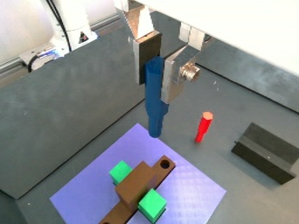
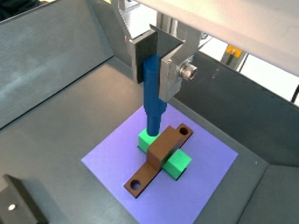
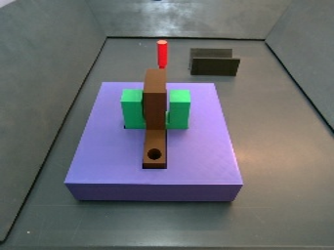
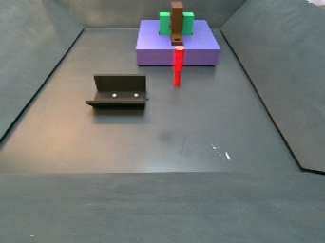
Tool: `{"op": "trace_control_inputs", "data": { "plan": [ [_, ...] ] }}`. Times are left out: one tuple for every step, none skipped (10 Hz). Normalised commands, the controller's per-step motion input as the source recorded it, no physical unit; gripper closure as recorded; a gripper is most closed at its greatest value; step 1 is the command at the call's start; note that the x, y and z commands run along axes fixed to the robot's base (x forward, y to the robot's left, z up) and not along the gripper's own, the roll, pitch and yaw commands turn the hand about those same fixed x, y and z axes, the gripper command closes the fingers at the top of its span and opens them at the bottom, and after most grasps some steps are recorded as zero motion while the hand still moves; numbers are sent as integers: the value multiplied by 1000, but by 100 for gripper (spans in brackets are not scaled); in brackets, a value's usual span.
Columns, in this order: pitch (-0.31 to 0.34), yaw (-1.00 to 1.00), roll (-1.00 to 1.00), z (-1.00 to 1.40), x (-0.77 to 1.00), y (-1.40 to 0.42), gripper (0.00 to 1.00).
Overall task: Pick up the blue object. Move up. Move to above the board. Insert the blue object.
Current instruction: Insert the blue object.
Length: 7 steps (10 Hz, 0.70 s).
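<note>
1. Floor: dark grey, walled on all sides.
2. Purple slab lies flat on the floor, seen in both side views and both wrist views.
3. Board: brown plank lying along the middle of the slab, round hole near one end, a green block touching each long side.
4. Fixture: dark L-bracket on the floor, well apart from the slab.
5. Hand: out of both side views, visible only in the wrist views, high above the slab. Silver fingers clamped on the top part of the blue object.
6. Blue object hangs upright and off the surface; in a wrist view its lower end overlaps the slab short of the board.
7. Red peg stands upright on the floor just beside the slab.
</note>
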Motion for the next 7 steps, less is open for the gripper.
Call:
{"op": "trace_control_inputs", "data": {
  "plan": [
    [-43,0,-159,-143,-3,-637,100],
    [-66,117,-119,-289,0,-829,100],
    [0,86,-84,-477,0,-840,100],
    [0,74,6,-409,0,-811,100],
    [0,0,0,-397,109,-586,100],
    [-16,0,50,-360,9,-543,100],
    [0,9,116,-400,131,-477,100]
  ]
}}
